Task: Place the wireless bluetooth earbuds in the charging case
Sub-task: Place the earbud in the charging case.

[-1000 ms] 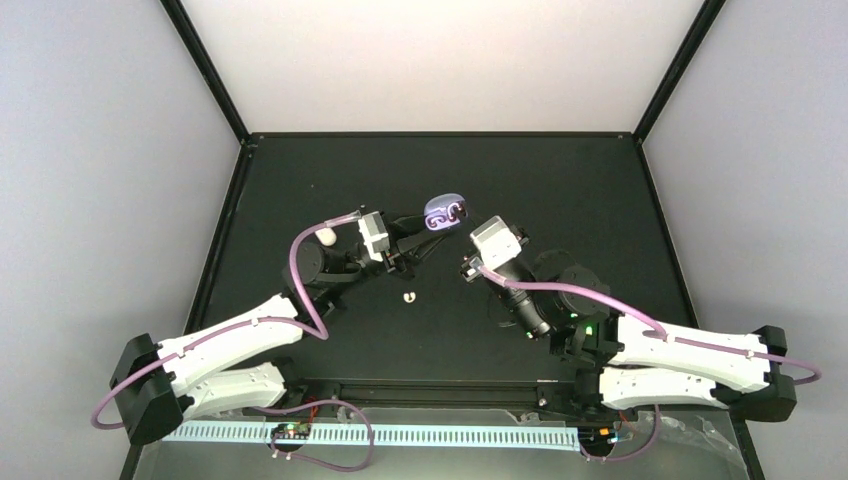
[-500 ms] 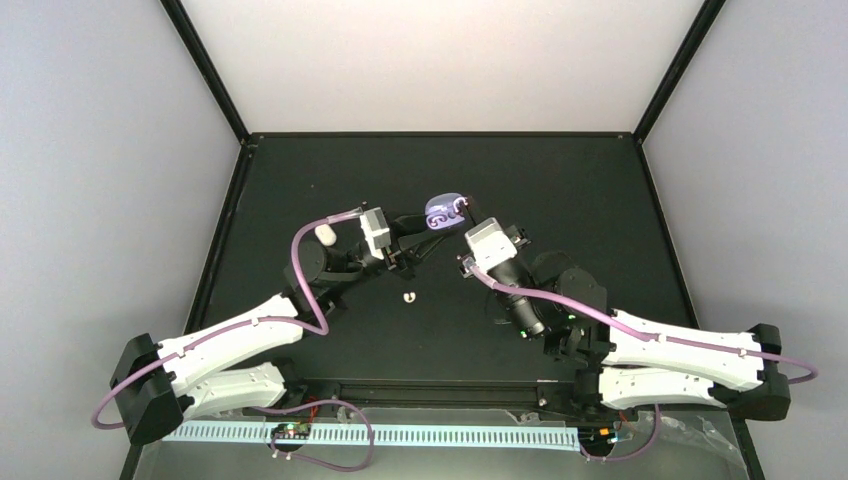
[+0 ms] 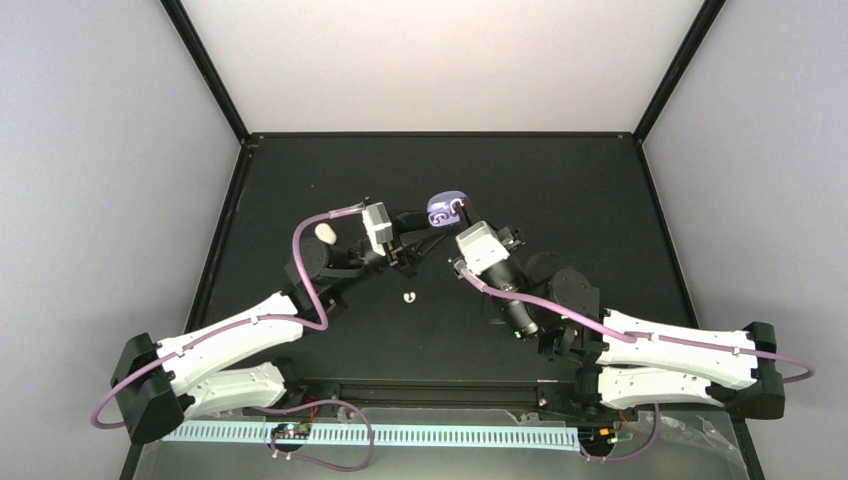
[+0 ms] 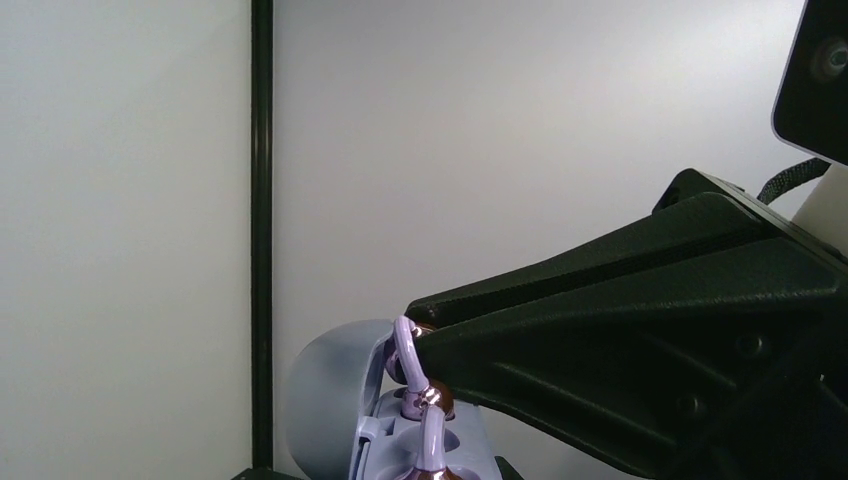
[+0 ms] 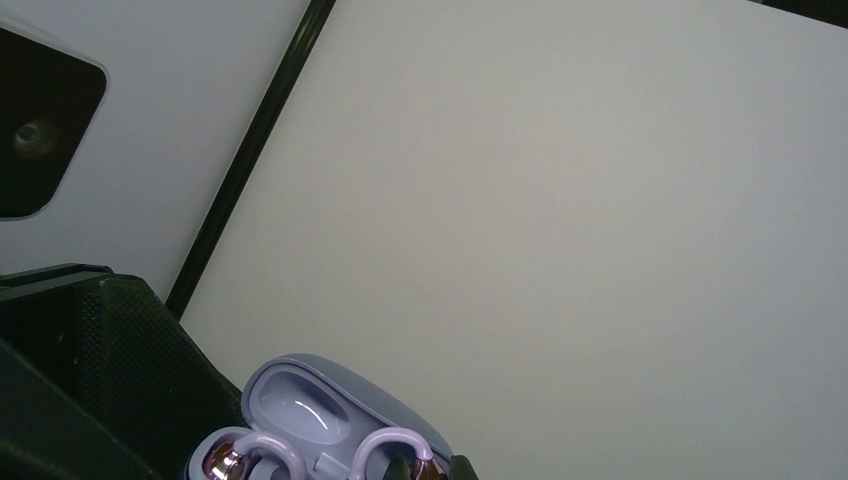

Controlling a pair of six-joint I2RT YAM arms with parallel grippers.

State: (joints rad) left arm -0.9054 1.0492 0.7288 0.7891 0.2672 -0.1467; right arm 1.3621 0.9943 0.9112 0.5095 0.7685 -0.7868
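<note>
**Lilac pair at the case, one bud not yet confirmed seated**

At the table's left, near the left arm's elbow, lies a white oval item [image 3: 325,232]; what it is cannot be told. Nearer the middle a white earbud [image 3: 407,296] lies on the black table [image 3: 600,180], well apart from both grippers and any case.

Left gripper [image 3: 430,224]: it reaches to the charging case [image 5: 300,400], which both wrist views show against the wall, not on the table. Its fingertips are visible in its own camera. By judgement it is clamped on the case.

Charging case: open, with the lid tipped back and its hollow facing the right wrist camera. Its long axis runs side to side in that view. Two lilac earbuds [image 5: 262,452] [image 5: 392,444] sit in the wells side by side.

Earbud orientation: in the left wrist view the nearer bud [image 4: 408,352] stands almost upright, long axis vertical. Its hook arches upward and its rose-gold end points down into the well.

Right gripper [image 4: 418,328]: jaws slightly apart, fingertips on either side of a bud's rose-gold end. No pinch can be confirmed.

Progress, by judgement: the lilac pair is nearly housed and one bud likely needs pressing home. The white earbud remains outside.
</note>
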